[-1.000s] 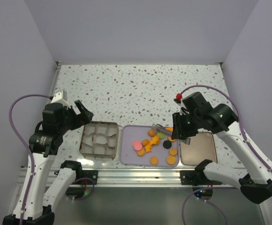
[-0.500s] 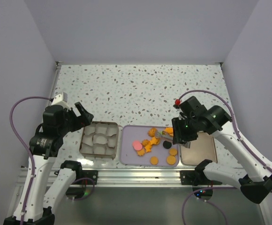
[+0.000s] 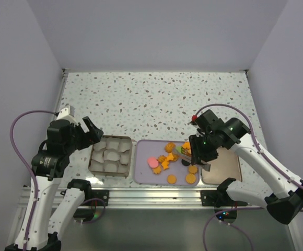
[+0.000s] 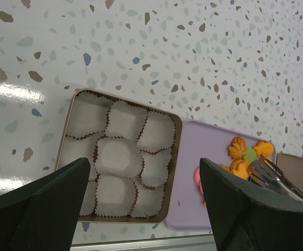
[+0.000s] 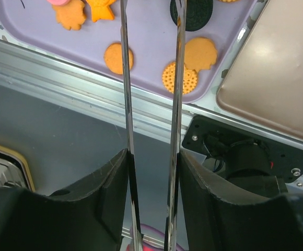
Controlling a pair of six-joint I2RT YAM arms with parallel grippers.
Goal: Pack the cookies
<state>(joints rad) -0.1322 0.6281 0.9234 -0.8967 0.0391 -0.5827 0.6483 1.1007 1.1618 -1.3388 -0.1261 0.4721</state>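
- Right hand [image 3: 185,151] is clamped on metal tongs [image 4: 271,177], their blades apart.
- Left hand [image 4: 143,162] is spread wide above the box [image 4: 175,157].
- Cookies [image 3: 167,161] lie on the purple tray [image 3: 141,170], lower centre.
- Right hand has moved lower over the tray.
- The left wrist view shows the tong tips beside an orange cookie.

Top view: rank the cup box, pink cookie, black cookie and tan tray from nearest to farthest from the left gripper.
1. cup box, right beside the left gripper.
2. pink cookie, left side of the purple tray.
3. black cookie, right side of that tray.
4. tan tray, far right.
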